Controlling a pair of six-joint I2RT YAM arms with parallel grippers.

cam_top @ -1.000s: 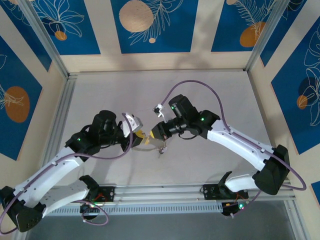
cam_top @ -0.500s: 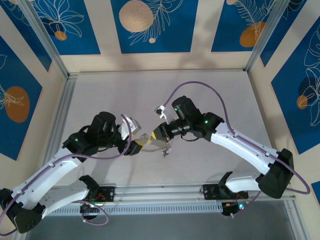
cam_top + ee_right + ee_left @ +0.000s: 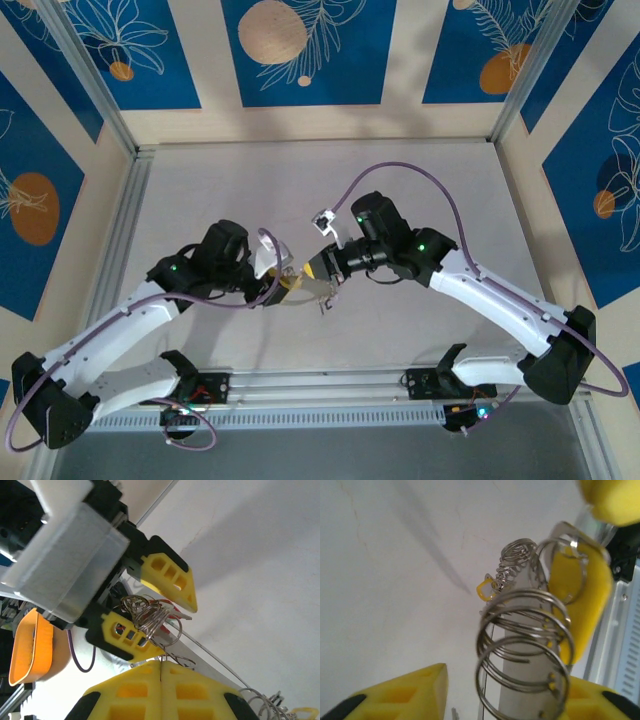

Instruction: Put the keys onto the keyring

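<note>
- Fingers [image 3: 130,692] of the right gripper [image 3: 161,667] are pressed together on the thin grey wire keyring [image 3: 210,656].
- On the left gripper [image 3: 175,630], fingers [image 3: 167,577] sit apart round the bunch of small metal keys w/ yellow + red tags [image 3: 147,612], held up betw both grippers. We can't tell if they pinch it.
- Vs a sec ago, it's moved a bit lower, so we reckon threading's underway, not done.

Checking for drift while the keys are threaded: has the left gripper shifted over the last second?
Yes. The left gripper has moved slightly down toward the table, with hardly any sideways shift.
</note>
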